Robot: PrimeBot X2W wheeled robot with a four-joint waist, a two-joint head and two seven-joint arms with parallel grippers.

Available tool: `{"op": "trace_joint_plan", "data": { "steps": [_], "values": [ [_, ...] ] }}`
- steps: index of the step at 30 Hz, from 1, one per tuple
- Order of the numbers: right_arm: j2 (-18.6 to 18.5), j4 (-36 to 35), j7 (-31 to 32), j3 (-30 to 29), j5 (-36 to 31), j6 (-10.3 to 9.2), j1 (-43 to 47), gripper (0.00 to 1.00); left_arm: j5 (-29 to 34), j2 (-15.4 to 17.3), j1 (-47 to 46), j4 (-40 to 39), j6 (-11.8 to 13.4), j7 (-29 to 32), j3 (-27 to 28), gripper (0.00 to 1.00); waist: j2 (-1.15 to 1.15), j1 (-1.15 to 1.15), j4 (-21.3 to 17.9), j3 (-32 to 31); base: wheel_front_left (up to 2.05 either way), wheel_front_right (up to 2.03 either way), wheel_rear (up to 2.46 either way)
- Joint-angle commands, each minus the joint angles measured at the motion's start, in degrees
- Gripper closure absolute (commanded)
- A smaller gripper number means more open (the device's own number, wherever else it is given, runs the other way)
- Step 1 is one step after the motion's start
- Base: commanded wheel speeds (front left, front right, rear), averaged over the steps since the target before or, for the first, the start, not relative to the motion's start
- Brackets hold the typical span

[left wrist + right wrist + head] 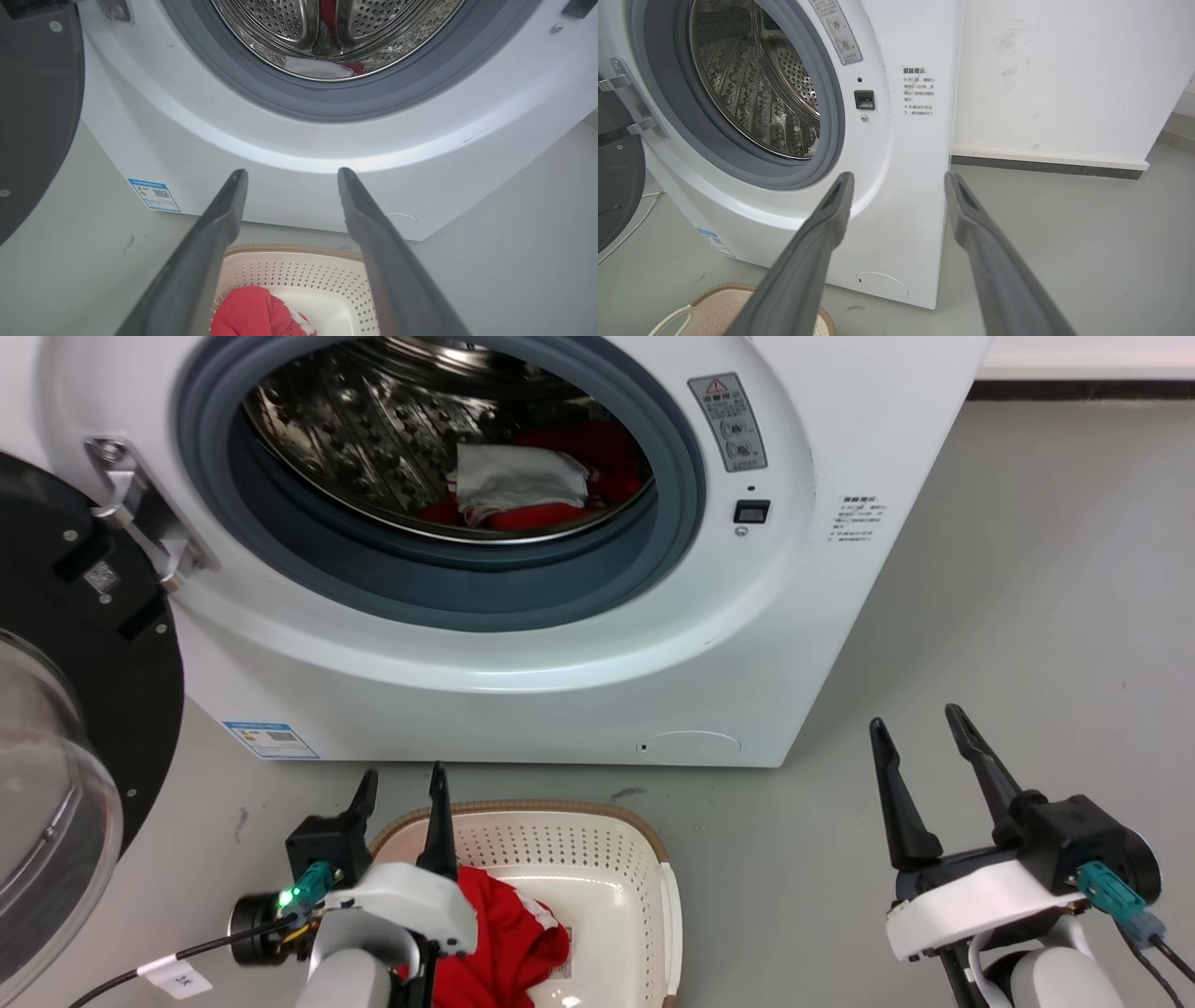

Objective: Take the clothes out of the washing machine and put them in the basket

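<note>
The white washing machine [523, 644] stands with its door swung open. In its steel drum lie red and white clothes [532, 485], glimpsed low in the drum as clothes [327, 69] from the left wrist. The cream basket [597, 859] sits on the floor in front, holding one red garment [504, 933], also seen as the red garment [252, 312] in the basket [299, 275]. My left gripper [400, 786] hovers open over the basket's left rim, empty. My right gripper [920, 721] is open and empty over the floor to the right. The basket's corner [724, 308] shows in the right wrist view.
The open round door [65, 709] with its glass bowl juts out at the left, close to my left arm. Grey floor [1027, 616] spreads to the right of the machine. A white wall with a dark skirting [1045, 165] runs behind.
</note>
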Motion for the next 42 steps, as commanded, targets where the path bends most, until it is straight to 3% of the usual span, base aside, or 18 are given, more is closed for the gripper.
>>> {"op": "trace_joint_plan", "data": {
  "steps": [1, 9, 16, 30, 42],
  "values": [
    [0.0, -0.4, 0.2, -0.4, -0.4, -0.04, 1.0, 0.00, 0.5, -0.1, 0.6, -1.8, 0.3, -0.1, -0.3, 0.00, 0.00, 0.01, 0.5, -0.7, 0.00, 0.00, 0.00],
    [0.0, -2.5, 1.3, -2.3, -1.0, -0.04, 2.3, 0.00, 4.9, -0.1, -1.5, -12.1, 0.9, -0.1, -1.8, 0.00, 0.00, 0.01, 1.2, -1.9, 0.00, 0.00, 0.00],
    [0.0, -4.6, 2.1, -3.0, -1.1, -0.04, 3.2, 0.00, 5.8, -0.1, -6.2, -13.1, 1.1, -0.1, -2.5, 0.00, 0.00, 0.01, 1.7, -1.4, 0.00, 0.00, 0.00],
    [0.0, -8.4, 2.7, -1.3, -0.8, -0.04, 0.3, 0.00, 5.5, 0.0, -22.7, -1.9, -1.8, -0.1, -1.3, 0.00, 0.00, 0.01, 0.7, 6.6, 0.00, 0.00, 0.00],
    [0.0, -9.4, 0.8, 3.3, 0.8, -0.04, -5.4, 0.00, 6.9, 4.5, -42.8, 17.3, -3.2, 0.2, 0.1, 0.00, 0.00, 0.01, -5.0, 17.4, 0.00, 0.00, 0.00]
  ]
}}
